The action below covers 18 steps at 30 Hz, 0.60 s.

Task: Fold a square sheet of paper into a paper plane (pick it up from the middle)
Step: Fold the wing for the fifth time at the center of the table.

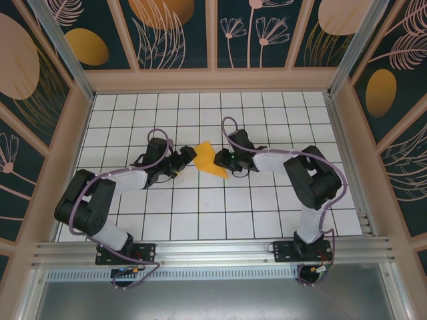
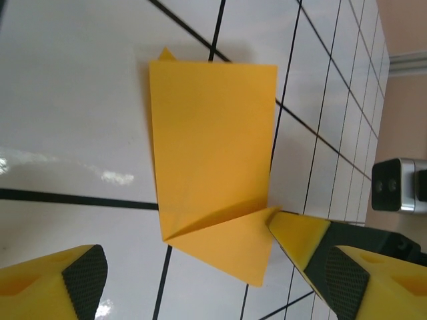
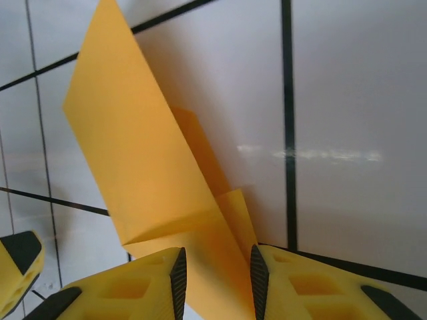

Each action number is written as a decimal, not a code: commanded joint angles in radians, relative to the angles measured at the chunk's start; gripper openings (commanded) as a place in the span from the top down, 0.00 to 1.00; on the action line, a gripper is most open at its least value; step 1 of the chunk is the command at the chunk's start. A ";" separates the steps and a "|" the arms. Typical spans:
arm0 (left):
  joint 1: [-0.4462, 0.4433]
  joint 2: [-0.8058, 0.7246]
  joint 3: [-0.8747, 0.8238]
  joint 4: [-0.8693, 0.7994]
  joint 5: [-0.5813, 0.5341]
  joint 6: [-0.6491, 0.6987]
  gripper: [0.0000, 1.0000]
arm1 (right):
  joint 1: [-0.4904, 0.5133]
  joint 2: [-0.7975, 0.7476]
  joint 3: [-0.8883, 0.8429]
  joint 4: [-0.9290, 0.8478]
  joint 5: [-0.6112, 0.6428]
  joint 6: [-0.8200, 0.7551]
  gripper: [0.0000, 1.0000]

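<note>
The square sheet of paper [image 1: 208, 155] is orange-yellow and folded into a rectangle with a triangular flap [image 2: 227, 247] at one end. It sits mid-table between both grippers, one panel [image 3: 127, 147] tilted up. My right gripper [image 1: 224, 161] has its jaws part way closed at the flap end. The paper [image 3: 217, 267] fills the gap between the pads and runs under the left finger [image 3: 143, 280]. One right fingertip [image 2: 300, 233] touches the flap's corner. My left gripper [image 2: 210, 257] stands open wide, just short of the paper's [image 2: 210, 133] other side.
The table is white tile with black grid lines [image 1: 200, 213]. Wooden walls with a dark leaf pattern [image 1: 213, 73] close it in at the back and both sides. A metal rail [image 1: 213, 250] runs along the near edge by the arm bases.
</note>
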 commanded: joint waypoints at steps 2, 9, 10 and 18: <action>-0.030 0.034 0.040 0.021 0.032 -0.027 0.15 | -0.007 0.024 -0.030 0.018 -0.042 -0.022 0.68; -0.062 0.068 0.067 0.002 0.031 -0.036 0.19 | -0.020 0.023 -0.037 -0.005 -0.014 -0.049 0.77; -0.064 0.070 0.069 -0.005 0.027 -0.037 0.19 | -0.023 0.024 -0.038 -0.007 -0.013 -0.052 0.78; -0.077 0.094 0.090 -0.026 0.023 -0.034 0.23 | -0.045 0.042 -0.016 -0.053 -0.017 -0.076 0.84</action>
